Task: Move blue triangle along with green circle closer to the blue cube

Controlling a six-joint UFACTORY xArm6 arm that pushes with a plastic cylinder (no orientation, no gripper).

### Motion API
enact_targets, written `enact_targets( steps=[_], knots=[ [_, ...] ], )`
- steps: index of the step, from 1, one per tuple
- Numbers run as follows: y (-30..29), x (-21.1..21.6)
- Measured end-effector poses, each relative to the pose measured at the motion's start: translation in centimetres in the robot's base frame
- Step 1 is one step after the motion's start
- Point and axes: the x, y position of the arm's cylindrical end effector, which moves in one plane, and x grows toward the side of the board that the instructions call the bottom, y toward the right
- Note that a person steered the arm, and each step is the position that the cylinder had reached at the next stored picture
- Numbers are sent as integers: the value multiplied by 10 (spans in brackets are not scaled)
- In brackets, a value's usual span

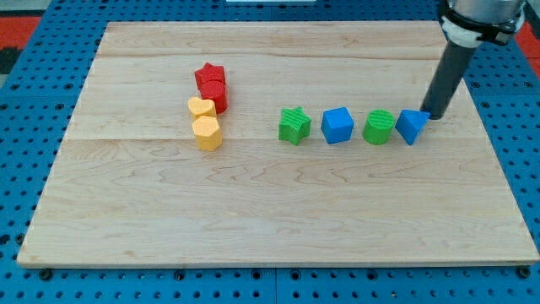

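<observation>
Claw: since your arm ends in a rod, you have none, nothing held; my tip [433, 116] touches the blue triangle's [411, 127] far-right corner.
Row: green circle [379, 127] just left, blue cube [337, 125] beyond.
Risk: your off-centre push may spin the triangle past the circle.

The pale, matt wooden board [278, 203] showed a fine lengthwise grain. The ribbed green plastic circle [379, 127] and smooth blue plastic cube [337, 125] looked matt. The dark rod [447, 76] had a dull sheen.
</observation>
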Motion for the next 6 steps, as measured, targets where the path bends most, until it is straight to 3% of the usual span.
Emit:
enact_targets(
  steps=[1, 4, 6],
  knots=[
    [41, 4],
    [-11, 16],
    [-14, 20]
  ],
)
